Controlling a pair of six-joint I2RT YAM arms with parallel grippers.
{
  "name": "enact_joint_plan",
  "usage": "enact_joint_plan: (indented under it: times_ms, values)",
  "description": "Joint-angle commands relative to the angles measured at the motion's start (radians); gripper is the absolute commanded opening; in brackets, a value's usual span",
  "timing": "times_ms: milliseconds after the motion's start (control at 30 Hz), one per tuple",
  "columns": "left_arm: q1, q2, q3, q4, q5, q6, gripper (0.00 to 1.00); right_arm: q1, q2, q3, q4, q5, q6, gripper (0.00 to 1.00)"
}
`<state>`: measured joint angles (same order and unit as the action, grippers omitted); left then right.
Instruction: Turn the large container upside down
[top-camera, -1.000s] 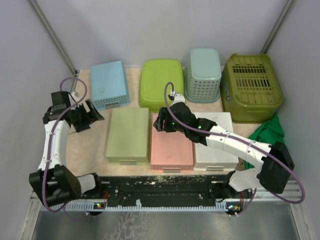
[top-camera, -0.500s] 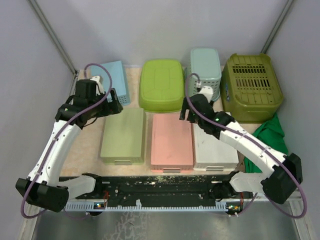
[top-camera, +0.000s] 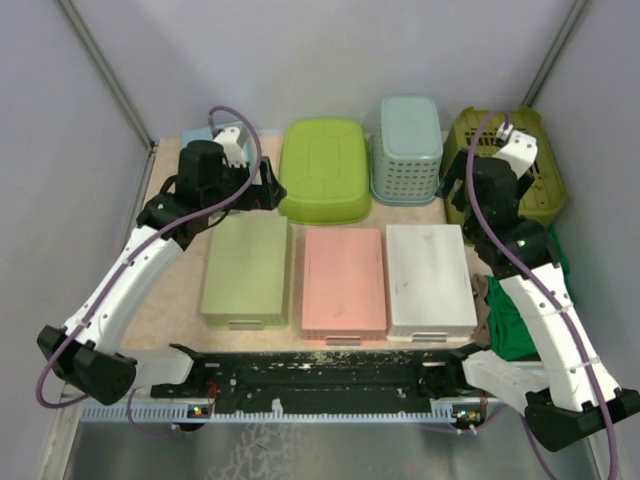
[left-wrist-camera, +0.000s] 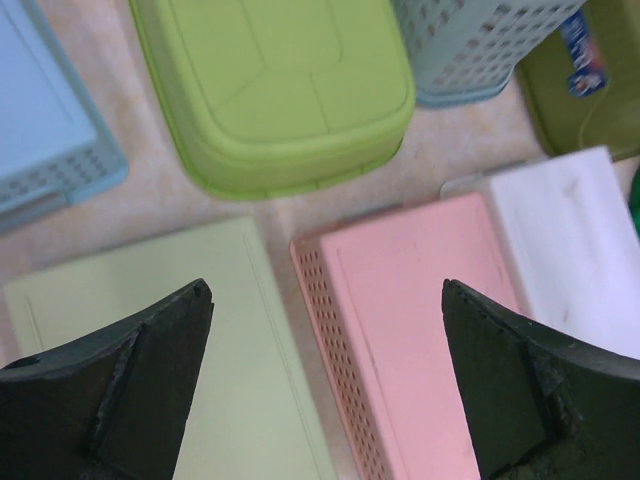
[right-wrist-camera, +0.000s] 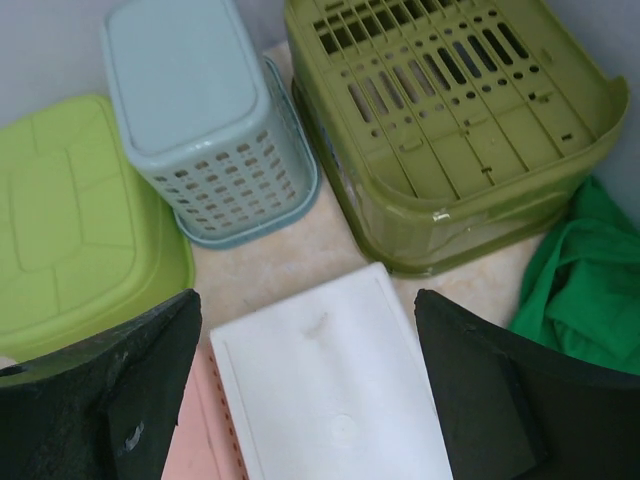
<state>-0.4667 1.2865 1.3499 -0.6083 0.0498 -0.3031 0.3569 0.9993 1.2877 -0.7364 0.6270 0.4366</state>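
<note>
**Both grippers wide open above 7 upturned containers**

On the bench, 2 rows of plastic containers fill the middle. The far row has 4: a blue basket at the far left corner, mostly hidden under the left arm in the top view, then a lime green tub, a pale teal basket and the large olive container in the far right corner. The near row has 3, side by side and almost touching: a pale green box, a pink box and a white box. A green cloth lies bunched at the right edge, just beside the olive container's near right corner and the white box.

All 7 show their closed bases upward, so their insides are hidden. The large olive container's slotted base faces up and its rim is down on the bench.

The left gripper hangs over the gap between the lime tub and the pale green box, jaws wide, nothing between them. The right gripper hangs over the far end of the white box, jaws also wide and holding nothing. The olive container lies beyond the right finger, apart from it.
</note>
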Motion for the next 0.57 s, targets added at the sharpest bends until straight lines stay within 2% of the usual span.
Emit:
enact_joint_plan:
  times_ms: [0,233,533]
  values:
    - [-0.004,-0.099,0.045,0.224,-0.037,0.093,1.0,-0.003,-0.028,0.116,0.018,-0.005,-0.063,0.88]
    - [-0.003,-0.178,0.066,0.387,-0.079,0.195,1.0,-0.003,-0.05,0.187,0.119,0.051,-0.13,0.88]
    - [-0.003,-0.205,0.026,0.454,-0.093,0.203,1.0,-0.002,-0.031,0.193,0.125,0.036,-0.126,0.89]
